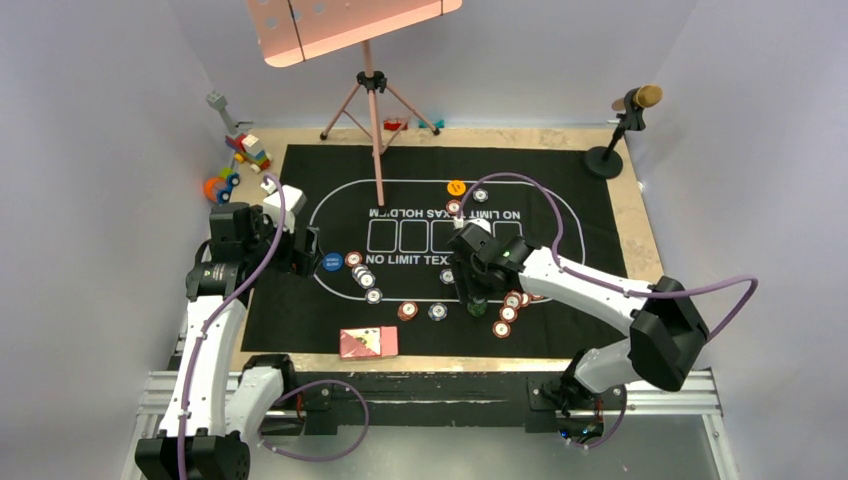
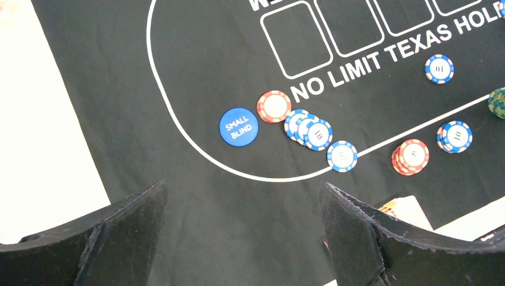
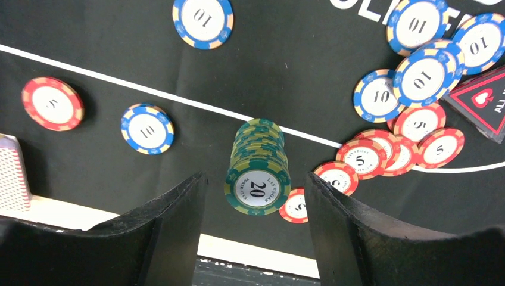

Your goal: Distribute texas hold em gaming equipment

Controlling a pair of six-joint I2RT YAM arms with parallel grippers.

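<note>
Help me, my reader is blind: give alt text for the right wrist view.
A tall stack of green chips marked 20 stands on the black mat between the open jaws of the right gripper, touching neither. Overlapping red 5 chips lie toward the picture's right, with blue 10 chips beyond them.

This looks like a robotics lab test cell, not a lived-in room. Plain pale walls (image 1: 90, 150) box in a wooden tabletop (image 1: 640, 215), and the left arm (image 1: 205, 350) and right arm (image 1: 590, 285) are bolted to an aluminium rail (image 1: 440, 385) at its near edge, with purple cables (image 1: 700, 292) looping off them. On the tabletop sits an unrelated mix of props: a printed black felt mat (image 1: 300, 170) scattered with poker chips (image 1: 407, 311), a heap of toy blocks (image 1: 248, 150), a pink music stand (image 1: 372, 100) and a microphone (image 1: 637, 100) on a small stand.
</note>
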